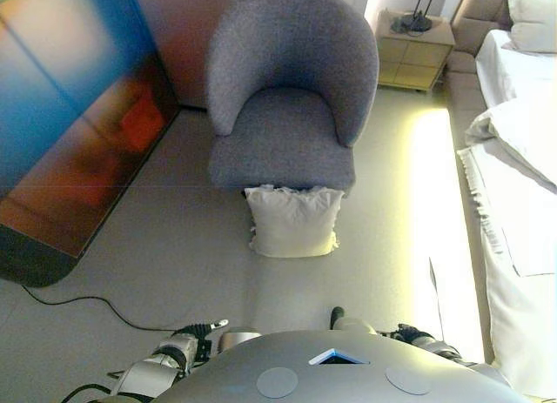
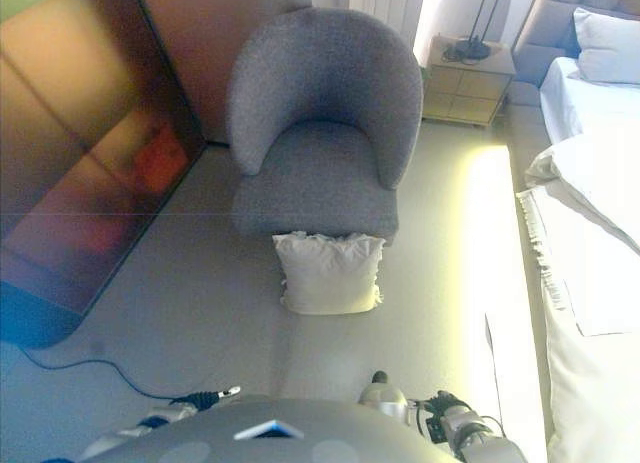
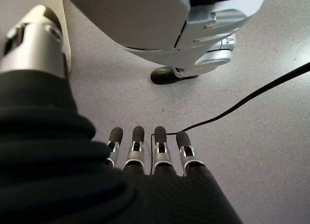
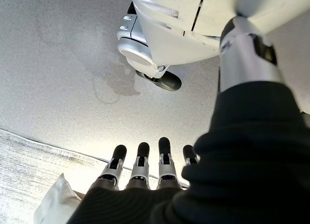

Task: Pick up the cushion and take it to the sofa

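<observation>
The grey floor (image 1: 174,246) carries a cream cushion (image 1: 292,220), which stands upright and leans against the front of a grey armchair (image 1: 287,98). A wooden nightstand (image 1: 413,50) stands on the floor beyond the armchair, and a bed with white sheets (image 1: 522,159) stands along the right side.

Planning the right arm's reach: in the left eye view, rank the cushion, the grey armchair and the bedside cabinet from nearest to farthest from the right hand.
From the right hand, low at the right:
1. Cushion, on the floor, leaning on the chair's front.
2. Grey armchair, behind it.
3. Bedside cabinet, far right, by the bed.
</observation>
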You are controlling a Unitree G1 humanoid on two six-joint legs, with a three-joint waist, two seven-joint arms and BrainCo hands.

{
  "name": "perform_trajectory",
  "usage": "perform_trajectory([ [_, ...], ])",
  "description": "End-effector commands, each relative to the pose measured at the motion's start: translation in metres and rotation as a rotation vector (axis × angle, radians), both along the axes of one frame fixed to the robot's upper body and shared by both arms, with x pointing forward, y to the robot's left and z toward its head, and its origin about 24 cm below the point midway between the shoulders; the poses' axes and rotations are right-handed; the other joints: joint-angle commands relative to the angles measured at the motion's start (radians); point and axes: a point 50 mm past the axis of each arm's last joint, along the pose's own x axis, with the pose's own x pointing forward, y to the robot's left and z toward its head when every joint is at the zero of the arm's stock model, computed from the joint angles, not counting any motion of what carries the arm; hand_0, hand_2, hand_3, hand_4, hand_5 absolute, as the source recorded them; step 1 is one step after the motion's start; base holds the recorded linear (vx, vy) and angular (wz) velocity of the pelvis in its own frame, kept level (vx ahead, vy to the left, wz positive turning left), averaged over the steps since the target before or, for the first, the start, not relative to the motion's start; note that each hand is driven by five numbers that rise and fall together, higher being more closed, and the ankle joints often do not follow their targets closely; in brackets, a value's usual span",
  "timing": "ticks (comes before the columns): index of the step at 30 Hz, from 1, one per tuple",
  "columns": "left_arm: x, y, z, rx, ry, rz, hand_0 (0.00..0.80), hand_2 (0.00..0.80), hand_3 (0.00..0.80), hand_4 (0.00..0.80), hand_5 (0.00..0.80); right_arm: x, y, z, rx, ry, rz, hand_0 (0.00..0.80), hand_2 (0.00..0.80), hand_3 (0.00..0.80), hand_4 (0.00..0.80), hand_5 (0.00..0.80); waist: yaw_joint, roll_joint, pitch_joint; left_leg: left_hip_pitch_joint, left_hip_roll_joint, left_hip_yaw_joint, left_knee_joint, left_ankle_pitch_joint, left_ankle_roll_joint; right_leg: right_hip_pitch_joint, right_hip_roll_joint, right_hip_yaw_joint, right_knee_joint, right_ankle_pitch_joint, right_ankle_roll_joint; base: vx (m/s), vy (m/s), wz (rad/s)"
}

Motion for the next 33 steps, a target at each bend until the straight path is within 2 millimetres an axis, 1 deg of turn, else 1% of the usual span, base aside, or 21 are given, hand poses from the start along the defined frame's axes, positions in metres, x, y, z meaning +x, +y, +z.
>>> perform_trajectory([
  [1, 0.0131, 0.0038, 0.0019, 0.018, -0.010, -0.028, 0.000, 0.000, 0.000, 0.000, 0.000, 0.0194, 0.0099, -0.0012, 0.017, -0.006, 0.050, 0.000, 0.000, 0.000, 0.000, 0.000, -0.024, -0.045, 0.050, -0.033, -0.100, 0.019, 0.006, -0.050, 0.075, 0.116, 0.056, -0.022, 0.027, -0.170, -0.019, 0.000, 0.000, 0.00],
  [5, 0.0152, 0.0027, 0.0018, 0.003, -0.027, -0.008, 0.000, 0.000, 0.000, 0.000, 0.000, 0.0198, 0.0100, -0.0011, 0.017, -0.007, 0.051, 0.000, 0.000, 0.000, 0.000, 0.000, -0.022, -0.045, 0.050, -0.034, -0.102, 0.018, 0.006, -0.051, 0.075, 0.116, 0.056, -0.022, 0.026, -0.170, -0.019, 0.000, 0.000, 0.00],
  [33, 0.0139, 0.0031, 0.0018, 0.021, -0.011, -0.023, 0.000, 0.000, 0.000, 0.000, 0.000, 0.0187, 0.0118, -0.0017, 0.028, -0.010, 0.044, 0.000, 0.000, 0.000, 0.000, 0.000, -0.024, -0.045, 0.046, -0.037, -0.100, 0.021, 0.006, -0.048, 0.074, 0.115, 0.060, -0.021, 0.024, -0.170, -0.020, 0.000, 0.000, 0.00],
])
